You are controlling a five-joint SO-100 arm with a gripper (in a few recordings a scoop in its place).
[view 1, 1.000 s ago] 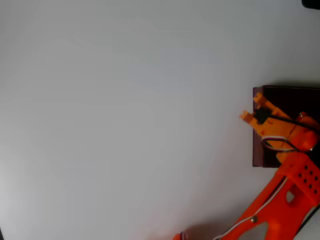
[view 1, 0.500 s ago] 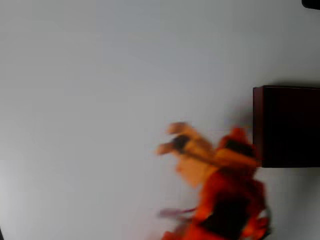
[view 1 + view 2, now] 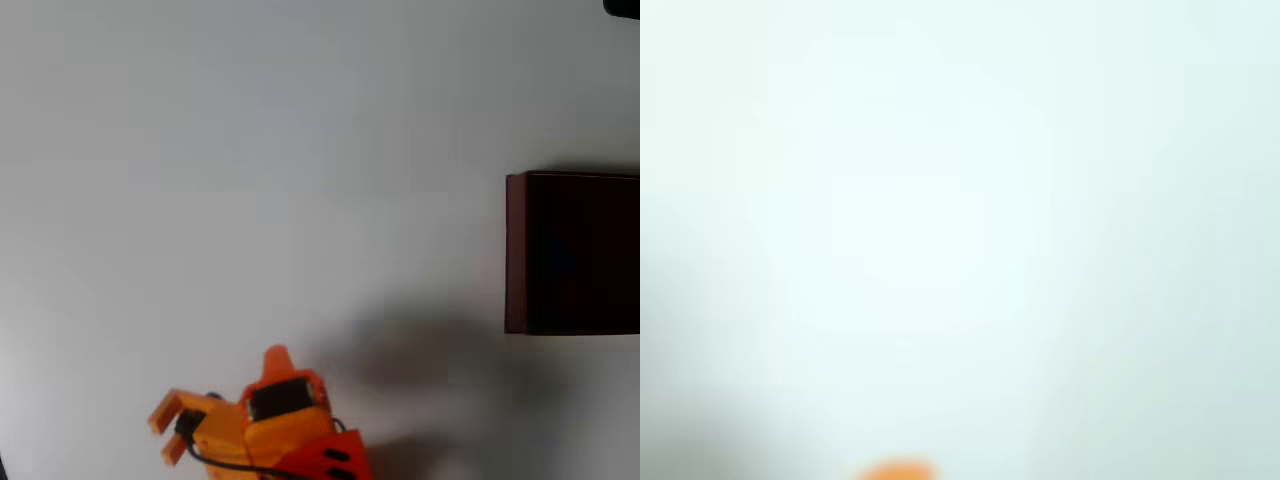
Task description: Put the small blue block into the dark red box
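The dark red box point(image 3: 516, 252) sits at the right edge of the overhead view, its dark inside showing nothing I can make out. The small blue block is out of view. My orange gripper point(image 3: 166, 432) is far to the left of the box, near the bottom edge of the overhead view. Its two fingers point(image 3: 161, 411) point left, spread apart, with nothing between them: it is open. In the wrist view an orange fingertip point(image 3: 895, 470) shows at the bottom edge against a blurred white surface.
The white table point(image 3: 250, 180) spreads wide between the gripper and the box. A soft shadow lies on the table left of the box's lower corner. A dark object point(image 3: 622, 6) pokes in at the top right corner.
The arm swung from above the box's left wall down and to the left across the table, ending near the bottom left. The box has not moved.
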